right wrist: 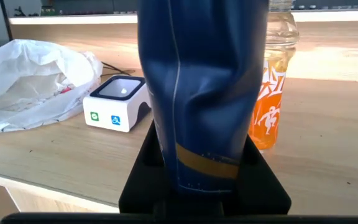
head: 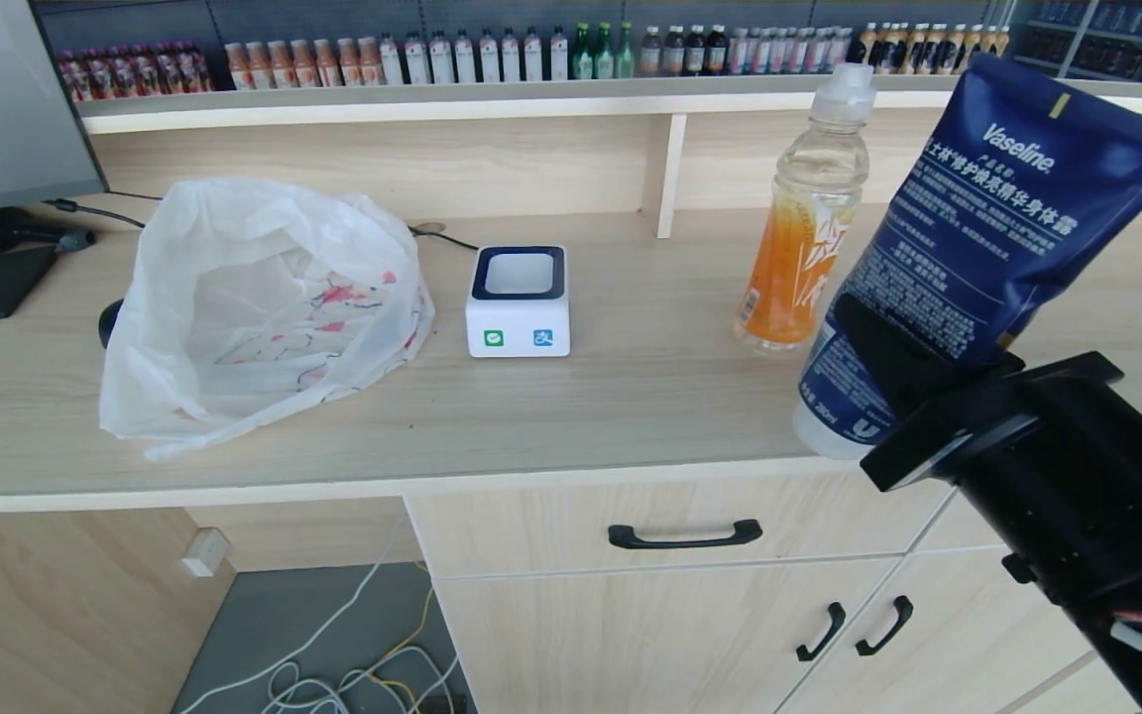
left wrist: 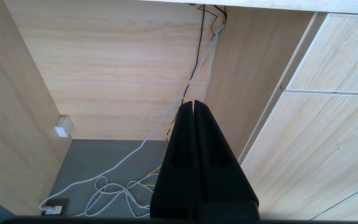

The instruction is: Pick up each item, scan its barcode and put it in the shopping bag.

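Right end effector grips the blue pouch, one finger covering part of its white print, while the left end effector sits closed below the bench.

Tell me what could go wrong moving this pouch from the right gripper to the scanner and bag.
The blue pouch, held low and tilted by the right gripper, hangs close beside the orange drink bottle; swinging toward the scanner could knock the bottle over. The soft pouch may also sag or slip. The shopping bag lies slumped, so a drop could miss its mouth.
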